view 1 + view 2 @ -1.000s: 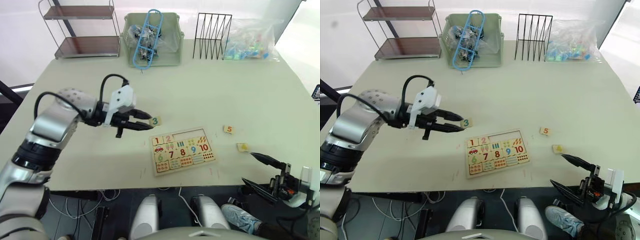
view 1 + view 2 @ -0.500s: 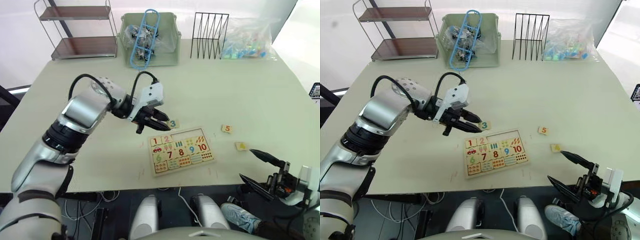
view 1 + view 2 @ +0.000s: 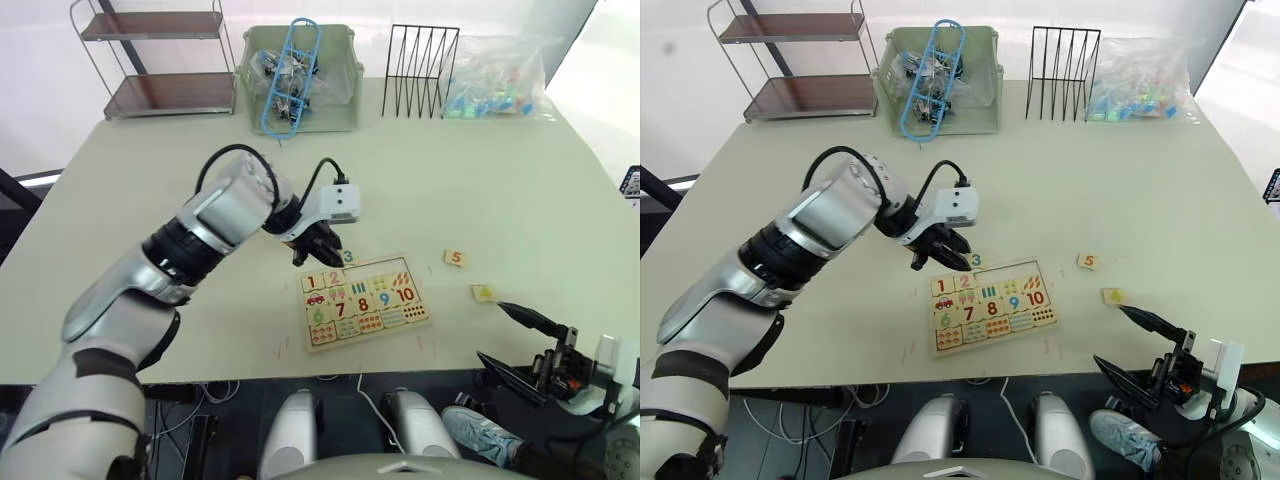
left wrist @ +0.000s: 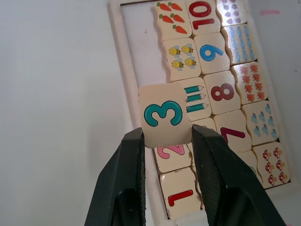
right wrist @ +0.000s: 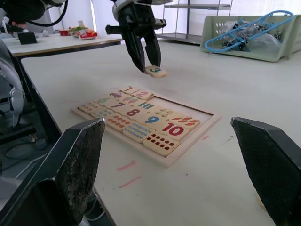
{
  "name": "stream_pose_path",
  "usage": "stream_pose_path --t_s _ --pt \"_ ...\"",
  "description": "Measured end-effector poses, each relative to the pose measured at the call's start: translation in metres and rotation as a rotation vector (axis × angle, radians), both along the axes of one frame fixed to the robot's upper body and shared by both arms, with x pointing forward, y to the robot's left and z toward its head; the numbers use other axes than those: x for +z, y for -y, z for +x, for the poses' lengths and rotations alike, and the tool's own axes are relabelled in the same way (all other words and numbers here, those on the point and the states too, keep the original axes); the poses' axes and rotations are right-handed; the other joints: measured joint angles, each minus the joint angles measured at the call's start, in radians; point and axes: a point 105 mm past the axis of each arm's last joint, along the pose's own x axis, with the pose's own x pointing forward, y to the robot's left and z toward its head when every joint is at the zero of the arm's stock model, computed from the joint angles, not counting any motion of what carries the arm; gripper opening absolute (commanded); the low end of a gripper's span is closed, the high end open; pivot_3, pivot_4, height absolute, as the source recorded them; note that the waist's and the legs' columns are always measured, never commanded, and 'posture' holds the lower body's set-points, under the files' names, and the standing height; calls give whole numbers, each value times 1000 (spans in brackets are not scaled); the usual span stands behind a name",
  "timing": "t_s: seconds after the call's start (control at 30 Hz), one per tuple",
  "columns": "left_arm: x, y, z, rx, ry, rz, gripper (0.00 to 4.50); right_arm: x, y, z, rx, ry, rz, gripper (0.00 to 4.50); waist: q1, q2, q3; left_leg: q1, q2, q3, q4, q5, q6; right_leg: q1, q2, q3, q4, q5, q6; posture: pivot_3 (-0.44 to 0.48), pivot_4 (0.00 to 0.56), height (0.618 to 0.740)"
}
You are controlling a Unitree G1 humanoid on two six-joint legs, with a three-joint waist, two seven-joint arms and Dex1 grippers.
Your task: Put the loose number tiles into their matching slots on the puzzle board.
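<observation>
The held tile (image 4: 163, 114) reads 3 — board (image 4: 123, 70) tiles read 1, 2, 7, 8, 9, 10 — a loose tile (image 3: 456, 258) reads 5.

Tile 3 (image 4: 162, 114) hangs above puzzle board (image 3: 364, 300); tiles 5 (image 3: 456, 258) and 4 (image 3: 485, 293) lie loose.

My work surface is a broad pale table (image 3: 500, 180), and along its far edge stand a two-tier metal shelf (image 3: 160, 60), a green basket (image 3: 298, 80) of clutter, a black wire rack (image 3: 422, 70) and a clear bag (image 3: 500, 78) of coloured bits. Behind them the wall is white and brightly lit. Off to one side I see another table (image 5: 51, 42) with small items, and cables (image 3: 215, 400) trail on the floor below.
</observation>
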Motion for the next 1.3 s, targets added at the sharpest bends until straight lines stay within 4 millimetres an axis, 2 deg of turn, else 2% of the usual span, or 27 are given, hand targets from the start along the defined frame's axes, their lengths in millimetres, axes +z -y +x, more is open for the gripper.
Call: stream_pose_path --t_s 0.37,0.87,1.3 --pt "-11 14 5 34 -16 75 921 1 0 0 -9 1 1 4500 -2 0 0 0 0 -1 0 0 0 0 0 0 0 0 0 0 150 740" --pt "-19 7 6 72 -26 129 921 2 -2 -4 -14 -5 -2 4500 0 0 0 0 0 -1 0 0 0 0 0 0 0 0 0 0 150 740" --pt "-23 9 5 85 -42 128 921 3 -2 -4 -26 -3 -1 4500 0 0 0 0 0 -1 0 0 0 0 0 0 0 0 0 0 150 740"
